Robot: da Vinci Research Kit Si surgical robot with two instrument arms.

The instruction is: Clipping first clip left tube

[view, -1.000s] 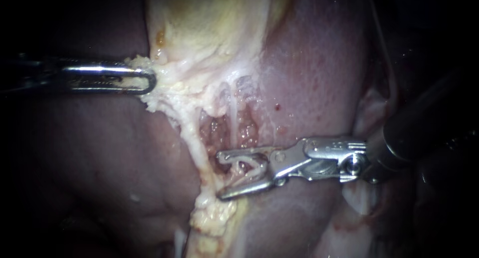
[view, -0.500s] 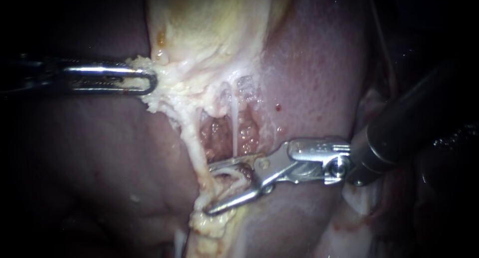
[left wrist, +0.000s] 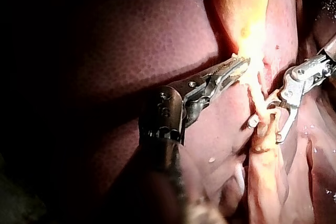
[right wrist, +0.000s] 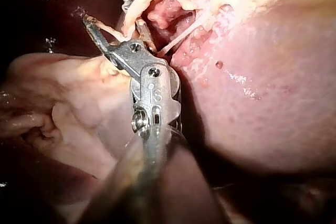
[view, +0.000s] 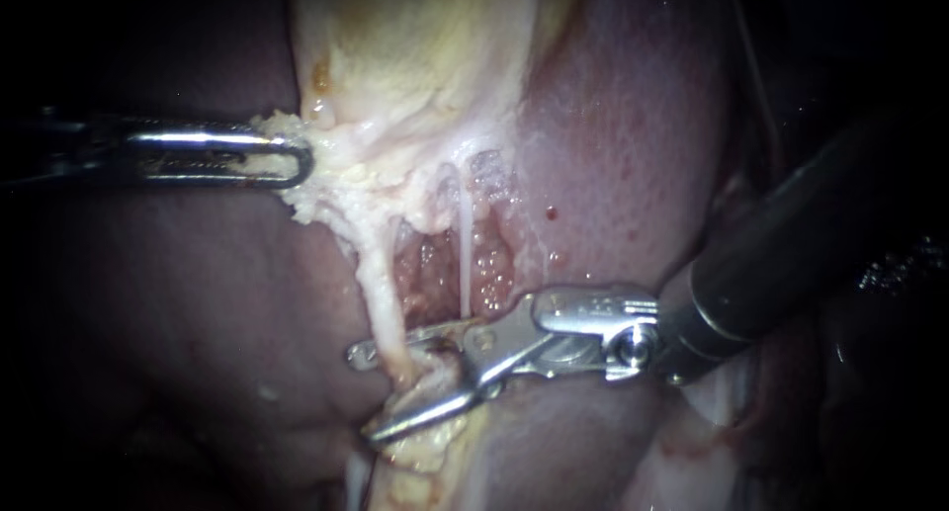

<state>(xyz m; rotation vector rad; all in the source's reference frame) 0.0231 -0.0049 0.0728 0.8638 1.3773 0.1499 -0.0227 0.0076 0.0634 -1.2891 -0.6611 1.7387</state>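
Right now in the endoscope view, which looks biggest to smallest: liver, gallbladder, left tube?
1. liver, largest.
2. gallbladder, next.
3. left tube, smallest: a thin strand between the right instrument's open jaws.

Right instrument (view: 364, 395) further left, seemingly astride tube (view: 379, 284)

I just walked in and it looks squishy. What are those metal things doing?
Two thin metal instruments work on a pig's dark red liver and pale yellow gallbladder. The left instrument has its jaws shut on pale frayed tissue at the gallbladder's edge. The right instrument has its jaws open around the pale, stringy left tube, one jaw on each side. They have not squeezed shut on it yet.
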